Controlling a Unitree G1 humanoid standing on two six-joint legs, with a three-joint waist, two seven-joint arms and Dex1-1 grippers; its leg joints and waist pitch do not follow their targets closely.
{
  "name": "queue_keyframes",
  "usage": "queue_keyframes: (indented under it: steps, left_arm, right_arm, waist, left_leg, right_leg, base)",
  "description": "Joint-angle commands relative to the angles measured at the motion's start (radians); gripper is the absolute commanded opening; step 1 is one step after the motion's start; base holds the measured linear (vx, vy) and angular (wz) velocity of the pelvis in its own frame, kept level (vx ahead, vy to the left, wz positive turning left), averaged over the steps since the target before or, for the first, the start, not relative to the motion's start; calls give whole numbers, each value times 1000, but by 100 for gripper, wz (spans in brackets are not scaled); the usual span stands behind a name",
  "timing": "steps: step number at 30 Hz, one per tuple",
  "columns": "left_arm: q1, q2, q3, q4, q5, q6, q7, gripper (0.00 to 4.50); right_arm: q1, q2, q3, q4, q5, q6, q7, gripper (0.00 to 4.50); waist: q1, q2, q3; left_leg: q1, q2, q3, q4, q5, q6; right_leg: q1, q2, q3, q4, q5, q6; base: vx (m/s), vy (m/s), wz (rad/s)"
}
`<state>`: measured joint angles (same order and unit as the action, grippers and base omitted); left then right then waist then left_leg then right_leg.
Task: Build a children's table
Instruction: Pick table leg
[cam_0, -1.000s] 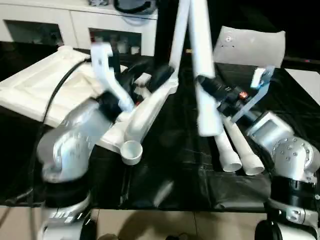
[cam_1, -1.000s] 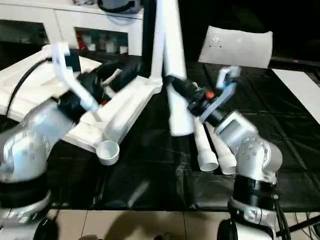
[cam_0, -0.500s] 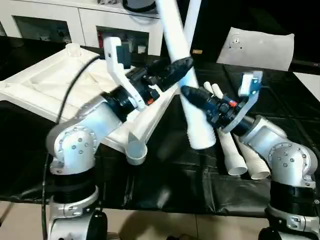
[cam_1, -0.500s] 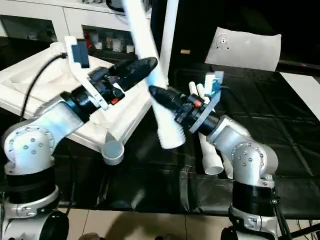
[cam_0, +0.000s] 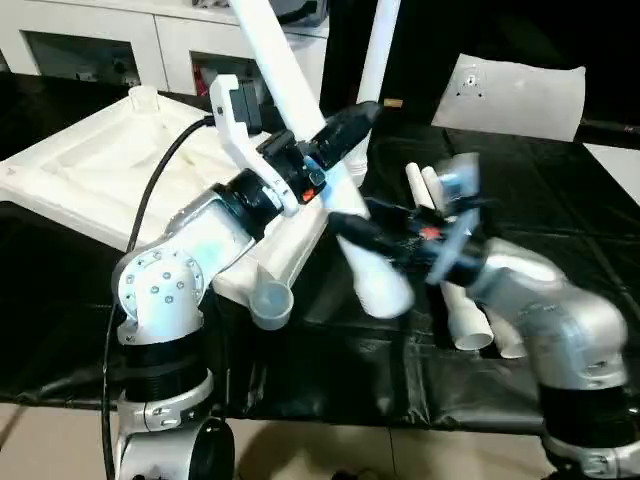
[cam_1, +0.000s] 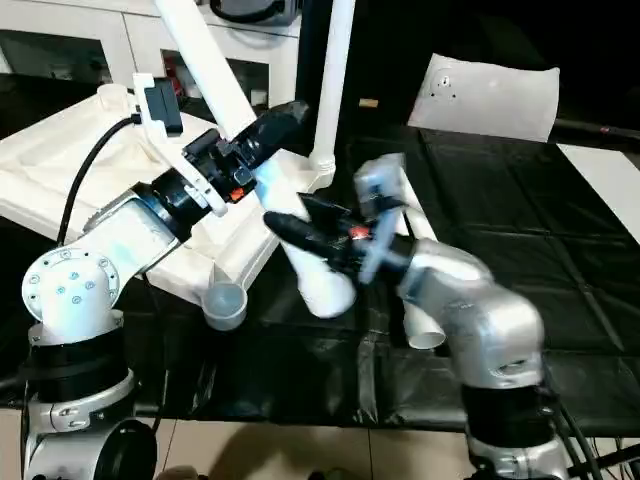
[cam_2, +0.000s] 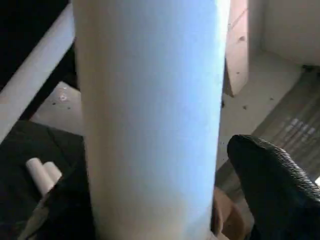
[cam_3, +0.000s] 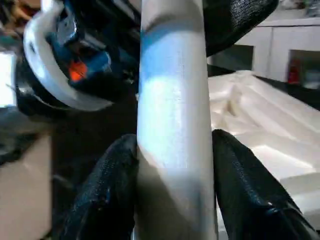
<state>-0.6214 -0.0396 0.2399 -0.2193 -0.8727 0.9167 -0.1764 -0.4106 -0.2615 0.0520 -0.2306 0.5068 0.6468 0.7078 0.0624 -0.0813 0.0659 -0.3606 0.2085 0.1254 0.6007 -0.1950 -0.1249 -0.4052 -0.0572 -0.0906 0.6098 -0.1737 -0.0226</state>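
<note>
Leg (cam_0: 300, 120) slants between both pincers: right pincer (cam_3: 172, 165) clenched around its lower part, left pincer (cam_0: 335, 140) released, fingers flanking it higher up, above tabletop (cam_0: 90, 170).

The held table leg (cam_3: 172, 125) looks like smooth white plastic with a faint sheen — the ribbed tabletop (cam_0: 110, 170) has the same finish. Black gripper fingers (cam_3: 245, 200) show a fine-textured, rubbery matt surface. The forearms (cam_1: 470, 300) are brushed silver metal; the black table cover (cam_0: 350, 360) looks glossy — creased sheeting.
</note>
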Motion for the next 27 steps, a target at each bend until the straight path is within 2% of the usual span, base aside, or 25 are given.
queue_keyframes:
  steps: [1,3,4,7,8,9,15,19,27]
  left_arm:
    - [-19,-13,-28,-5,15,11,36,330]
    - [-18,-12,-31,-6,23,9,42,330]
    - [-12,-1,-48,-14,50,-4,38,292]
    - [1,10,-74,-29,83,-28,44,286]
    - [1,10,-74,-29,83,-28,44,269]
    - [11,25,-106,-39,118,-41,46,249]
    - [15,23,-128,-47,147,-63,60,201]
    - [11,19,-130,-42,170,-87,61,185]
    - [-3,44,-122,-31,180,-100,52,182]
  right_arm:
    - [-16,-3,26,19,-59,-38,-39,182]
    - [-17,-1,28,21,-65,-44,-44,182]
    - [-19,6,27,21,-67,-48,-51,182]
    - [-18,15,40,23,-82,-69,-62,182]
    - [-18,15,40,23,-82,-69,-62,182]
    - [-15,18,51,23,-93,-83,-64,182]
    - [-14,26,61,27,-104,-100,-73,182]
    - [-15,31,64,28,-111,-107,-79,182]
    - [-19,27,68,35,-119,-114,-89,182]
  waist:
    - [2,-1,-66]
    - [1,-3,-64]
    - [1,-3,-66]
    - [1,-2,-67]
    - [0,-2,-67]
    - [1,-3,-69]
    - [-1,-1,-70]
    - [-1,-2,-71]
    - [0,0,-73]
  left_leg:
    - [-12,7,23,-64,-95,15]
    - [-11,5,23,-64,-102,19]
    - [-11,5,23,-64,-102,20]
    - [-10,9,21,-65,-103,20]
    - [-11,8,22,-65,-101,19]
    - [-11,10,21,-65,-90,19]
    - [-10,10,22,-64,-92,16]
    - [-11,10,22,-63,-88,16]
    - [-10,9,23,-62,-75,16]
  right_leg:
    - [61,-62,46,-89,-358,-13]
    - [60,-60,46,-90,-364,-8]
    - [60,-60,46,-90,-362,-7]
    - [59,-61,47,-87,-341,-9]
    - [60,-61,47,-86,-334,-11]
    - [62,-62,48,-82,-311,-18]
    - [63,-62,49,-81,-299,-30]
    - [64,-61,50,-77,-276,-40]
    - [66,-61,51,-72,-241,-54]
  base:
    - [0,0,0]
    - [0,0,0]
    - [0,0,0]
    - [0,0,0]
    - [0,0,0]
    - [0,0,0]
    - [0,0,0]
    - [0,0,0]
    - [0,0,0]
